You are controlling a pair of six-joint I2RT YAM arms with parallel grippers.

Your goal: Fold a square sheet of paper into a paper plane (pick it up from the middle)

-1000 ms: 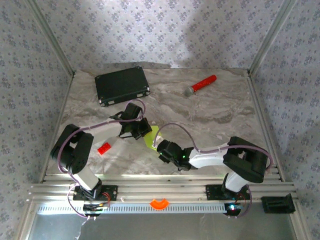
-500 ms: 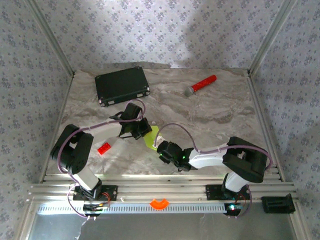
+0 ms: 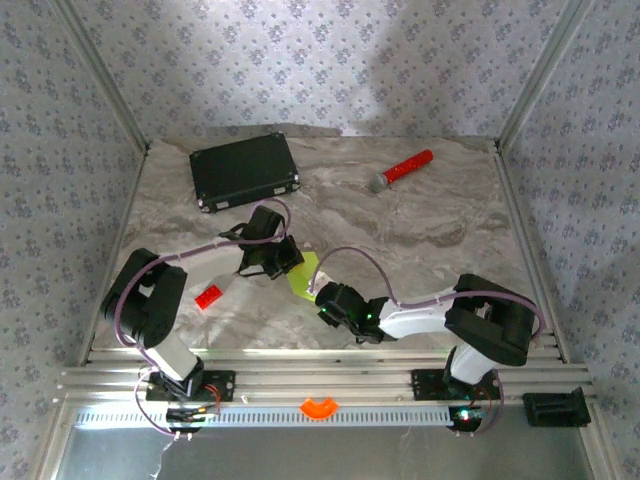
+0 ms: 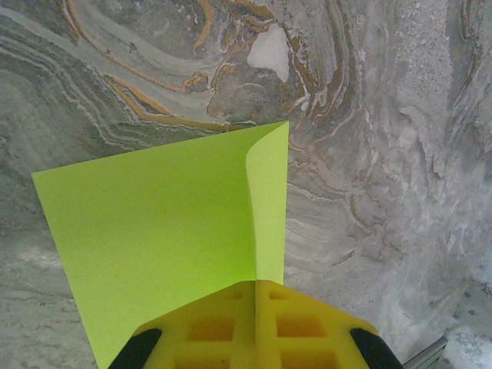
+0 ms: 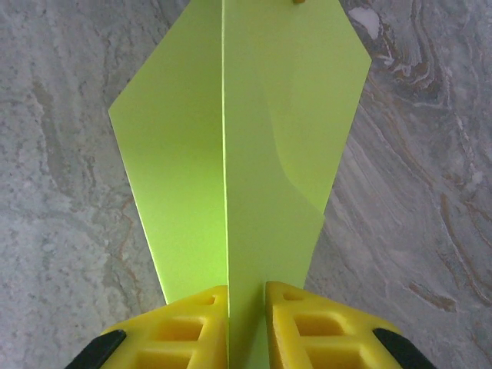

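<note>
- Far left, on the marble worktop (image 3: 440, 240): small red block (image 3: 208, 295), near the left arm and apart from the paper. Behind it, a black case (image 3: 245, 171) at the back edge.
- Left claw (image 3: 290, 262): clenched on the square sheet of paper (image 4: 161, 223), shut tight over one edge in the left wrist view, with a narrow flap curling up just beyond. Holds the same spot as a second ago.
- Sheet itself: spans the gap between the two claws at the near middle of the worktop. Bends along a lengthwise line. Looks lifted off the marble rather than lying flat, though hard to tell for certain.
- Right claw (image 5: 227, 296): at the sheet's opposite end, part open around the fold line in the right wrist view. Has crept only a hair toward the near right over the last second; otherwise no change anywhere.
- Reading of that stillness: probably a hold to set the centre crease. First fold under way, no pointed nose or wings formed yet, so most of the task remains.
- Far right, at the back: red-handled microphone (image 3: 400, 170), well apart from both claws.
</note>
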